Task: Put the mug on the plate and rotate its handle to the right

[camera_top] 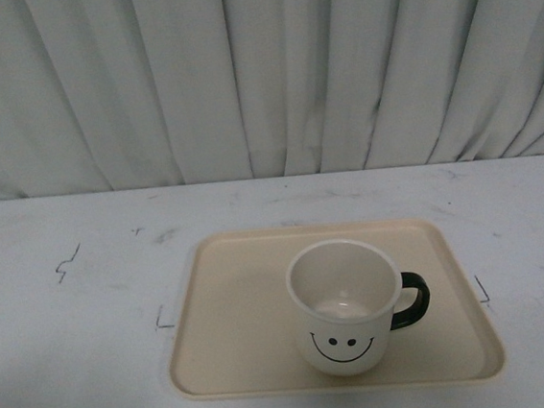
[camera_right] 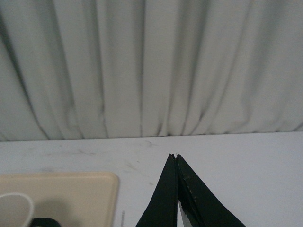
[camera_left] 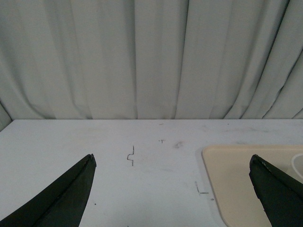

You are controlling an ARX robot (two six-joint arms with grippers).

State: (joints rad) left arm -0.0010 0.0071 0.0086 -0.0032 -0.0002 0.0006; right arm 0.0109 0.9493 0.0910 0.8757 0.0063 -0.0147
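From the front, the mug [camera_top: 347,305] stands upright on the beige plate [camera_top: 234,309], right of the plate's middle and toward its near edge, smiley facing the camera, and the black handle [camera_top: 411,299] points to the robot's right; neither arm is in view, so the task looks as good as done. The plate lies on the white desk [camera_top: 71,320] before a pale curtain [camera_top: 259,70]. In the left wrist view the left pincer [camera_left: 173,182] hangs wide apart and empty above bare desk, with only the plate's corner and a sliver of mug rim at the edge of the picture. In the right wrist view the right pincer [camera_right: 174,157] has its tips pressed together on nothing; the mug's rim and handle sit low in the corner, just beside it, so the right arm seems nearer for any last nudge.
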